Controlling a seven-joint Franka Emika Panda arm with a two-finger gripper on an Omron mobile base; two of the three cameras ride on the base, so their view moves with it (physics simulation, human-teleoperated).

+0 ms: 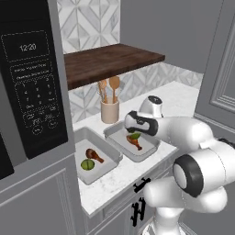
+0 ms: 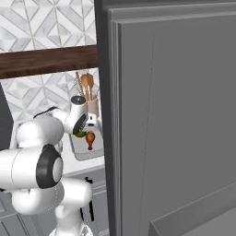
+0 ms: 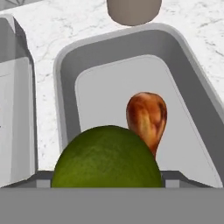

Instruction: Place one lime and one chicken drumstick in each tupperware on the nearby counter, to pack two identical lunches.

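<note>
Figure: the second lime (image 3: 107, 156), a round yellow-green ball, sits between the tips of the claw (image 1: 133, 136) over the near end of the right tupperware (image 3: 65, 87); whether it rests on the tray floor or hangs just above it cannot be told. Beside it, slightly farther into the same tray, lies a reddish-brown chicken drumstick (image 3: 147, 116), its thick end pointing away from the hand. The left tupperware (image 1: 81, 136), just beside the right one on the white marbled surface (image 1: 114, 176), already contains the other lime (image 1: 87, 164) and the other drumstick (image 1: 94, 155), lying close together. Beyond the trays stands a beige utensil cup (image 1: 110, 111) with wooden spoons, under a dark wooden shelf (image 1: 110, 62); a black microwave panel (image 1: 32, 73) rises at far left. The step in hand appears to be releasing the lime into the right tray. To do it well, the lime should be low and inside the rim before it is freed, clear of the drumstick, so the smooth ball does not bounce or roll out; the hand should then lift straight up so a tip does not drag it. The claw stands wide, its two tips spread to either side of the lime; it seems to hold the lime across its full width, though actual contact is hard to confirm.
</note>
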